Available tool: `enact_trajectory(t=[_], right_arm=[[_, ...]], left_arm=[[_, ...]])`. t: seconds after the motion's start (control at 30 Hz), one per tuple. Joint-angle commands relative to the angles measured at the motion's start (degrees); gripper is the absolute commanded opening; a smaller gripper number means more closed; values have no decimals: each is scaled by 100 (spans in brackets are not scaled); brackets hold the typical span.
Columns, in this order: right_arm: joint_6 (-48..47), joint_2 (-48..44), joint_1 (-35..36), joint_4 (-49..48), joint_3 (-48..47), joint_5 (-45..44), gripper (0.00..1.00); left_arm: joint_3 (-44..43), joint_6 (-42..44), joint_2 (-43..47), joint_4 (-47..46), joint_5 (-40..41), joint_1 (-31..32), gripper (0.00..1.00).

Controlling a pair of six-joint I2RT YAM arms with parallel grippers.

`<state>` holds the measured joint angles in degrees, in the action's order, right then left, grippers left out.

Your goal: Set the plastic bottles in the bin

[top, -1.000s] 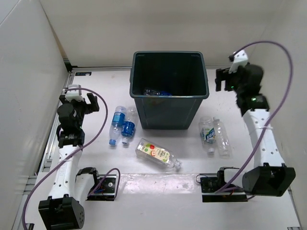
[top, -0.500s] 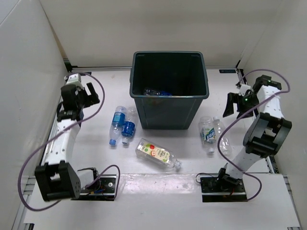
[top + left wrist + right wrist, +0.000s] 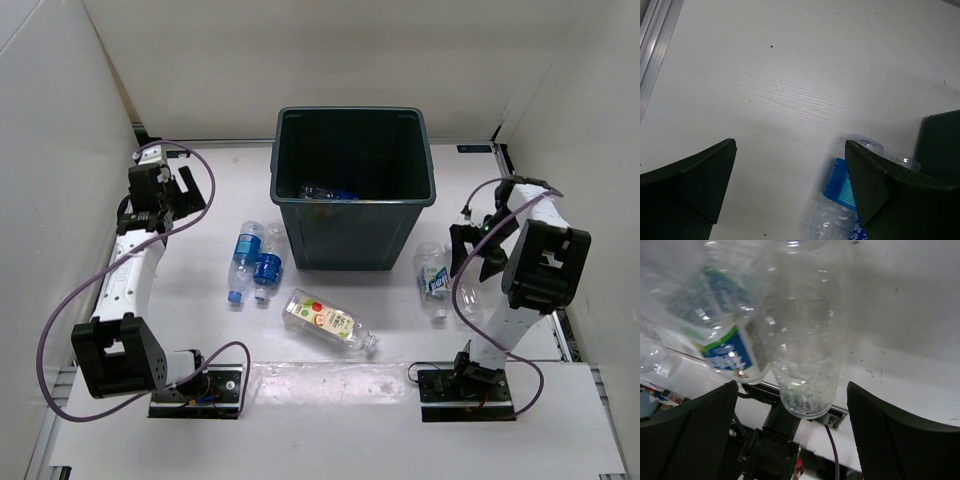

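- The left gripper (image 3: 182,192) hangs over bare matte white table (image 3: 790,75), jaws wide apart with nothing between them. An aluminium rail (image 3: 652,55) runs along its outer side, and there is open room ahead.
- Two blue-labelled bottles (image 3: 252,260) of crinkled clear plastic lie side by side just past the finger nearer the bin (image 3: 350,235), whose wall is dark, smooth and tapering.
- The right gripper (image 3: 472,256) is spread wide and empty, pointing down over a clear unlabelled bottle (image 3: 807,340) lying flat. The white-and-blue labelled bottle (image 3: 725,335) lies just beside it.
- The fruit-label bottle (image 3: 325,320) lies well apart from both hands.
- The right arm is folded steeply. The left arm reaches forward along the rail.
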<state>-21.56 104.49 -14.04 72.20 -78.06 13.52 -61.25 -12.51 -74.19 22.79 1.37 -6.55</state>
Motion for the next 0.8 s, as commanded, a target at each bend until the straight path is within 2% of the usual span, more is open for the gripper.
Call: enact_trajectory(t=[0.0, 0.33, 0.47, 0.63, 0.67, 0.73, 0.77], right_arm=[[249, 247, -63, 66, 19, -516, 90], [407, 1038, 103, 118, -411, -1123, 89], [513, 1258, 253, 241, -596, -1272, 85], [530, 1372, 297, 242, -693, -1633, 65], [513, 1390, 227, 241, -736, -1642, 56], [495, 1399, 95, 276, -824, -1537, 48], [486, 1399, -71, 311, -903, -1449, 36]], left_arm=[[-229, -6, -43, 296, 170, -22, 100], [-370, -5, -87, 569, 364, -22, 100], [-423, -32, -78, 701, 399, -22, 100], [-405, -41, 45, 841, 487, -22, 100], [-405, -41, 98, 842, 514, -22, 100], [-370, -41, 124, 885, 514, -13, 100], [-361, -41, 159, 885, 540, -5, 100]])
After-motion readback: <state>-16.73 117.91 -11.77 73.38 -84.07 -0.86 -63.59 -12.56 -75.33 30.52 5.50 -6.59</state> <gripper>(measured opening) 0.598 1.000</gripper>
